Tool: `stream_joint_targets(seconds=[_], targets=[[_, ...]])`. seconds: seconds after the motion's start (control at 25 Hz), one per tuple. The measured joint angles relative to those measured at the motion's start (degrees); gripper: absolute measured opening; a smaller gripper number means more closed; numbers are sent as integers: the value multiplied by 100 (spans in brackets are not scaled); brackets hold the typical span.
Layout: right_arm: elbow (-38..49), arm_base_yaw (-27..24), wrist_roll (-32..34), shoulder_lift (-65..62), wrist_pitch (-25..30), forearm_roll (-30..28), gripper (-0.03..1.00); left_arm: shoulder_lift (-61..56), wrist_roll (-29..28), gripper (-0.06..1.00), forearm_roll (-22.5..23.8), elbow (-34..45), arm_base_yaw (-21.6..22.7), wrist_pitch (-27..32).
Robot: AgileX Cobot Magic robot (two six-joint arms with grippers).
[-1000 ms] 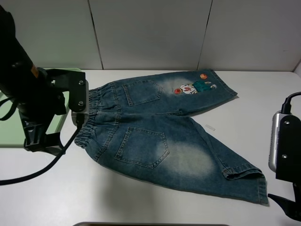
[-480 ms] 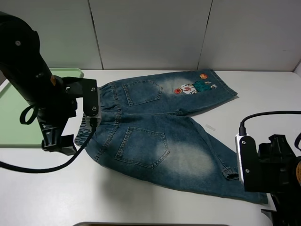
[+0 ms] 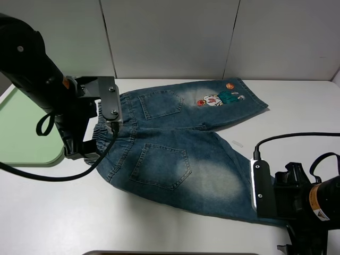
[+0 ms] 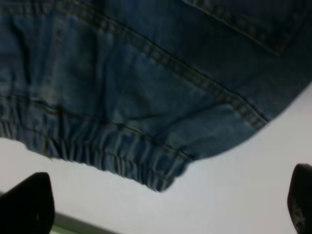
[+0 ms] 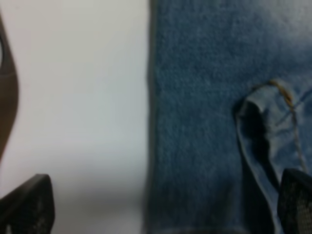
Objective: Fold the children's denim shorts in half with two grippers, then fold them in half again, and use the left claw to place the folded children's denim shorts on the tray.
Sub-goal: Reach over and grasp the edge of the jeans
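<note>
**Shorts** [image 3: 180,149]: blue faded denim, one pair. They lie flat and unfolded on the white tabletop [image 3: 297,111], both back pockets facing up. The gathered waistband [image 4: 122,151] points toward the left arm and the legs spread toward the right. A cartoon patch [image 3: 219,98] sits near the hem of the far leg.

**Tray** [image 3: 26,133]: pale green, at the left edge of the tabletop, partly hidden by the left arm. Nothing lies on the part that shows.

**Left claw** [image 4: 165,207]: spread wide, holding nothing. It hangs over bare tabletop just beside the waistband's near corner.

**Right claw** [image 5: 161,204]: spread wide, holding nothing. It is over the near leg by the hem, with one finger above the tabletop and the other above the denim.

**Scrap** [image 3: 237,143]: small and pale, on the tabletop between the two legs.
</note>
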Motion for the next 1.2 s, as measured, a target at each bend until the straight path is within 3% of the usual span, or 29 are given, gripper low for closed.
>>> stream_joint_targets(seconds=[0.4, 0.56, 1.2], targets=[[-6, 0, 0, 432, -132, 195, 69, 0, 0, 95, -6, 0, 0, -147], [-10, 0, 0, 826, -198, 186, 69, 0, 0, 95, -233, 0, 0, -204], [-18, 0, 136, 1107, -219, -881, 69, 4, 17, 95, -418, 0, 0, -873]])
